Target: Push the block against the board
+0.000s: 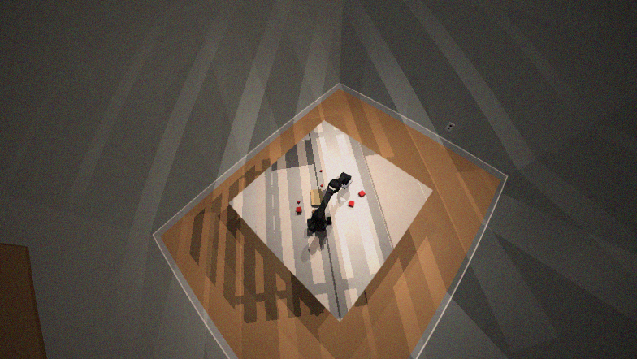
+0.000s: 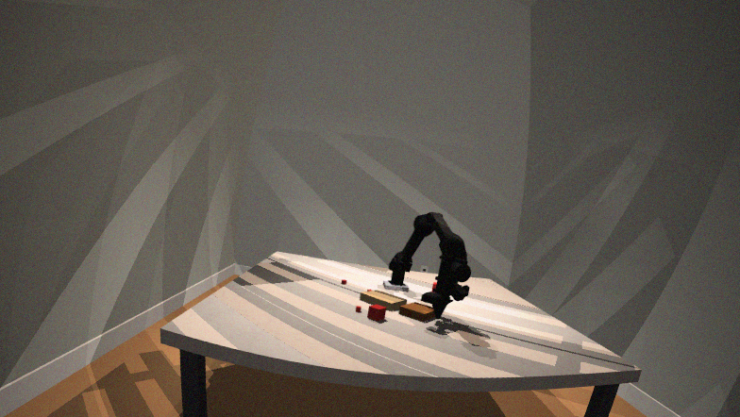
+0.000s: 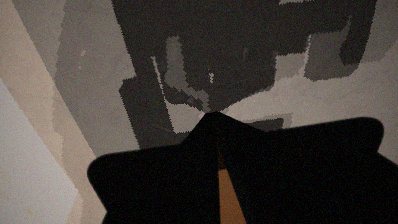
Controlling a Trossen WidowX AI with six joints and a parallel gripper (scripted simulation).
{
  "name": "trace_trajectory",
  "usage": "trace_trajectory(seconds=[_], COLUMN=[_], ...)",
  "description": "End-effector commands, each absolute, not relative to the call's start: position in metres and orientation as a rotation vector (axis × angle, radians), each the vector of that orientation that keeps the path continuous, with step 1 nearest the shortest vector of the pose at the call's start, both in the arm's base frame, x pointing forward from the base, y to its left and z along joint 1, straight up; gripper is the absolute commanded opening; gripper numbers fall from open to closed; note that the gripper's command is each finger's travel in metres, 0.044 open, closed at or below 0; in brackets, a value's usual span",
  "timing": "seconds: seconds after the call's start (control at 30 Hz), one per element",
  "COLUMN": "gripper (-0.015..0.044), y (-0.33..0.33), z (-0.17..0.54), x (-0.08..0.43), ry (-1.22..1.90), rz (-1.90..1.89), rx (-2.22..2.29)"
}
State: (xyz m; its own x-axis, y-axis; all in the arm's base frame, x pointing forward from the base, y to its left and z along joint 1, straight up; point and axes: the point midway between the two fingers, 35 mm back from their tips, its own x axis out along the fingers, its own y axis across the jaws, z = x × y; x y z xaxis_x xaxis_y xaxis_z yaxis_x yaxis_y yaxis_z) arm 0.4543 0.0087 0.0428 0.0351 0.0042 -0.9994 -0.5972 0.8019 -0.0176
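The pale yellow board (image 1: 316, 197) (image 2: 382, 299) lies flat on the table. The square block (image 2: 416, 310), orange-brown, lies flat at the board's right end in the exterior view. They are very close; whether they touch or sit even I cannot tell. The arm hides most of the block in the top view. My gripper (image 2: 439, 315) (image 3: 212, 118) is shut and empty, pointing down beside the block's right side in the exterior view, low near the table; contact is unclear. In the wrist view a strip of the block (image 3: 231, 197) shows between the dark finger bodies.
A red cube (image 1: 298, 209) (image 2: 377, 312) and a small red cube (image 1: 298, 201) (image 2: 358, 308) are near the board. Two red cubes (image 1: 361, 193) (image 1: 351, 203) lie across the arm from it. Small red pieces (image 1: 321, 185) (image 1: 320, 170) lie beyond the board. Striped shadows cross the table (image 1: 392, 178).
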Motion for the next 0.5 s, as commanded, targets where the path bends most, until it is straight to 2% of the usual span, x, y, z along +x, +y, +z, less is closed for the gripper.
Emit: trace_trajectory(seconds=[0.0, 0.47], gripper=[0.0000, 0.0000], y=[0.009, -0.003], z=[0.038, 0.037], x=[0.454, 0.442], ry=[1.470, 1.471], rz=[0.497, 0.497], rx=[-0.511, -0.511])
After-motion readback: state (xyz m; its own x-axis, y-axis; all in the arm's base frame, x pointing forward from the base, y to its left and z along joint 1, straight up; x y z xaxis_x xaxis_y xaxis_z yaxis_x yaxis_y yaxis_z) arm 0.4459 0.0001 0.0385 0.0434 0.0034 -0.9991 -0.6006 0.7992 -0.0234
